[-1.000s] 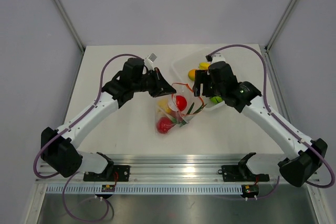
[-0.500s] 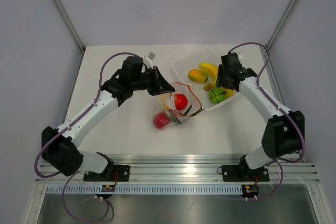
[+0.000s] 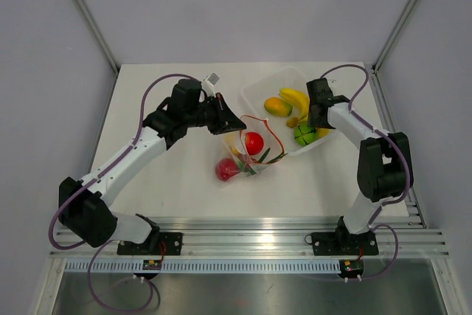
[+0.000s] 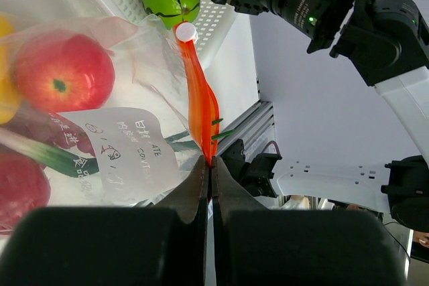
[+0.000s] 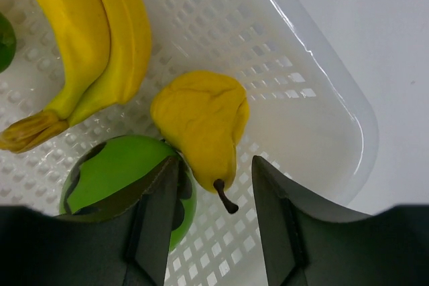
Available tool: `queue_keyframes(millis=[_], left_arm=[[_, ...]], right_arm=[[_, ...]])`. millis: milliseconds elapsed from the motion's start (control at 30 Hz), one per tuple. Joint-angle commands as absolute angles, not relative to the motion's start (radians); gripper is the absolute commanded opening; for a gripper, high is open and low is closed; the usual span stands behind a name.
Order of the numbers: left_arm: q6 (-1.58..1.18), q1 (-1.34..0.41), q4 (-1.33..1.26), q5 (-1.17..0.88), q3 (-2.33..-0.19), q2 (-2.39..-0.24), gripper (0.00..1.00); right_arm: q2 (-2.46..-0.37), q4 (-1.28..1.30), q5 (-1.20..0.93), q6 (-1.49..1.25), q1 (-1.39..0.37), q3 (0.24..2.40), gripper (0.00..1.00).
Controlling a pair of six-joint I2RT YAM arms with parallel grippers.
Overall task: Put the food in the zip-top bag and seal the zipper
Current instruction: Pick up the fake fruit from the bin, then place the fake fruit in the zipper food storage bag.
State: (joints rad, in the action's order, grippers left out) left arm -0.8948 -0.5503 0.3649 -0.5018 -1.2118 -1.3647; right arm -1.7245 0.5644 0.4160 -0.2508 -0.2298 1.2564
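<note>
The clear zip-top bag point(image 3: 247, 156) lies mid-table with red round fruits point(image 3: 254, 142), a yellow piece and green stalks point(image 3: 270, 156) inside. My left gripper point(image 3: 228, 127) is shut on its orange-red zipper point(image 3: 259, 120), pinching one end of the strip point(image 4: 199, 92) and holding the mouth up; its jaws point(image 4: 210, 165) are closed. My right gripper point(image 5: 213, 199) is open low inside the white tray, straddling the stem end of a yellow fruit point(image 5: 201, 125), with the green round fruit point(image 5: 114, 172) against its left finger. The banana point(image 5: 87, 38) lies beside them.
The translucent white tray point(image 3: 258, 92) stands at the back right, holding the mango point(image 3: 277, 106), banana point(image 3: 295, 98) and green fruit point(image 3: 304, 133). The right gripper point(image 3: 314, 125) is near its right wall point(image 5: 335, 105). Frame posts rise at the table's back corners.
My right arm has swung from beside the bag mouth back over the tray's right part and folded in. My left gripper has kept its hold on the zipper; the bag barely shifted.
</note>
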Motion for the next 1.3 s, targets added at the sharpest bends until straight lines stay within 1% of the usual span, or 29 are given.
queue_keyframes(millis=[0, 67, 167, 200, 267, 333, 400, 533, 733, 833, 867, 967, 1000, 1100, 1267], left_arm=[[-0.891, -0.546, 0.295, -0.540, -1.243, -1.355, 0.00], [-0.893, -0.546, 0.293, -0.541, -1.241, -1.351, 0.00], [-0.891, -0.546, 0.295, -0.543, -1.241, -1.348, 0.00], [-0.893, -0.546, 0.295, -0.543, -1.241, -1.348, 0.00], [-0.891, -0.546, 0.293, -0.541, -1.239, -1.350, 0.00], [-0.893, -0.548, 0.291, -0.542, -1.239, -1.353, 0.00], [-0.894, -0.548, 0.288, -0.543, -1.238, -1.359, 0.00], [-0.894, -0.548, 0.282, -0.548, -1.238, -1.370, 0.00], [-0.891, -0.548, 0.281, -0.551, -1.243, -1.373, 0.00], [-0.888, -0.548, 0.284, -0.549, -1.244, -1.374, 0.00], [-0.890, -0.548, 0.284, -0.546, -1.244, -1.374, 0.00], [-0.890, -0.548, 0.282, -0.546, -1.244, -1.373, 0.00], [-0.891, -0.548, 0.281, -0.545, -1.246, -1.373, 0.00], [-0.893, -0.548, 0.282, -0.540, -1.246, -1.370, 0.00], [-0.896, -0.548, 0.287, -0.537, -1.239, -1.353, 0.00]], right_arm=[[-1.755, 0.514, 0.460, -0.232, -0.224, 1.301, 0.54], [-1.772, 0.508, 0.465, -0.232, -0.219, 1.308, 0.52], [-1.772, 0.514, 0.465, -0.232, -0.218, 1.315, 0.34], [-1.764, 0.515, 0.465, -0.238, -0.216, 1.315, 0.23], [-1.729, 0.522, 0.465, -0.242, -0.218, 1.312, 0.12], [-1.700, 0.532, 0.469, -0.244, -0.216, 1.313, 0.04], [-1.648, 0.560, 0.476, -0.245, -0.216, 1.327, 0.00], [-1.533, 0.620, 0.411, -0.244, -0.219, 1.350, 0.00], [-1.333, 0.673, 0.045, -0.256, -0.224, 1.373, 0.00], [-1.255, 0.701, -0.033, -0.264, -0.274, 1.384, 0.01], [-1.220, 0.701, -0.063, -0.270, -0.317, 1.381, 0.01], [-1.186, 0.709, -0.084, -0.297, -0.403, 1.385, 0.01], [-1.184, 0.710, -0.081, -0.307, -0.469, 1.387, 0.01], [-1.200, 0.696, -0.089, -0.339, -0.575, 1.381, 0.02], [-1.259, 0.649, -0.081, -0.367, -0.647, 1.350, 0.02]])
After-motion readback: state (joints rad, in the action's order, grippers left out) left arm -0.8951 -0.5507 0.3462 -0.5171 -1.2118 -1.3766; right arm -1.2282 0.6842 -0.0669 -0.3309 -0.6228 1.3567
